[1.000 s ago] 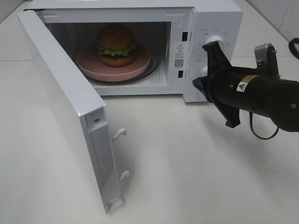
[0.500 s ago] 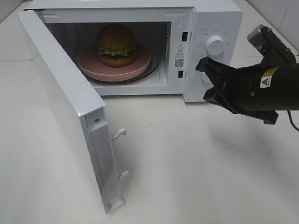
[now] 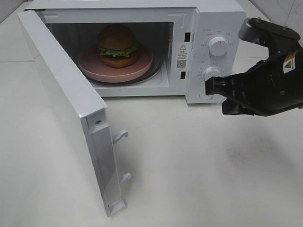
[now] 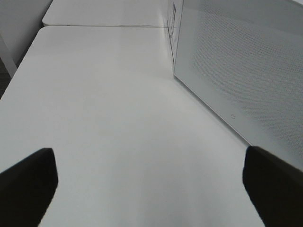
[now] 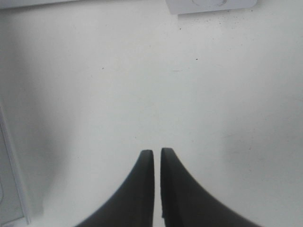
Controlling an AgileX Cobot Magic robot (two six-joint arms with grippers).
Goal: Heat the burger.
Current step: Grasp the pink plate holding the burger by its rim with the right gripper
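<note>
Burger (image 3: 118,46) is set on plate (image 3: 144,66) inside microwave (image 3: 222,19); door (image 3: 61,97) open, so heating not yet started. Right hand (image 3: 213,88) pressed together, held near knobs (image 3: 218,46). Left hand (image 4: 150,172) spread, held beside door's outer face, likely for pushing it.

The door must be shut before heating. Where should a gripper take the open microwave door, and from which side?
Probably the free vertical edge of the door, above the latch hooks, coming from its outer face. It stands swung wide, so that edge gives most leverage, and the open left gripper faces that outer side.
</note>
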